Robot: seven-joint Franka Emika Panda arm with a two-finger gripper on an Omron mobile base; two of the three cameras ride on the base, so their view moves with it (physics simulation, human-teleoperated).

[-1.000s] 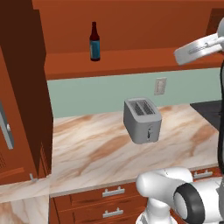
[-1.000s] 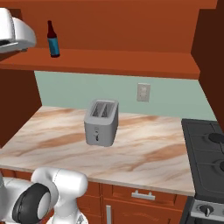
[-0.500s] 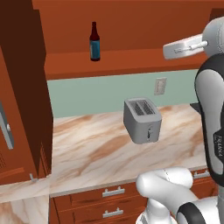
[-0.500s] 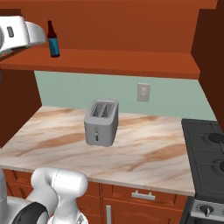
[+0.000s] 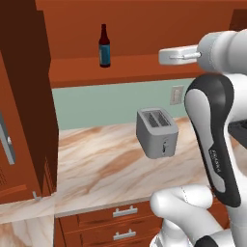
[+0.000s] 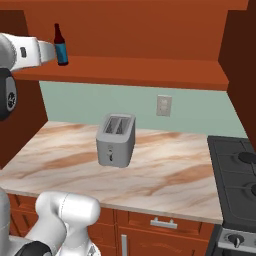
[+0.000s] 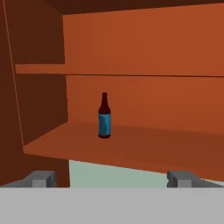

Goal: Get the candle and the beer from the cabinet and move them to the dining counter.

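Beer (image 7: pixel 104 116): stands upright on the cabinet's (image 5: pixel 144 29) bottom shelf, towards its left end, alone and well clear of the walls.
Fingers (image 7: pixel 112 178): spread wide, empty, level with the shelf and well short of the bottle.
Toaster (image 5: pixel 157 132): on the marbled counter (image 5: pixel 101 164) below, out of the way.
Handling: likely rigid, smooth, breakable glass; tall and narrow, so easily tipped.
Hold: across the labelled body rather than the thin neck.
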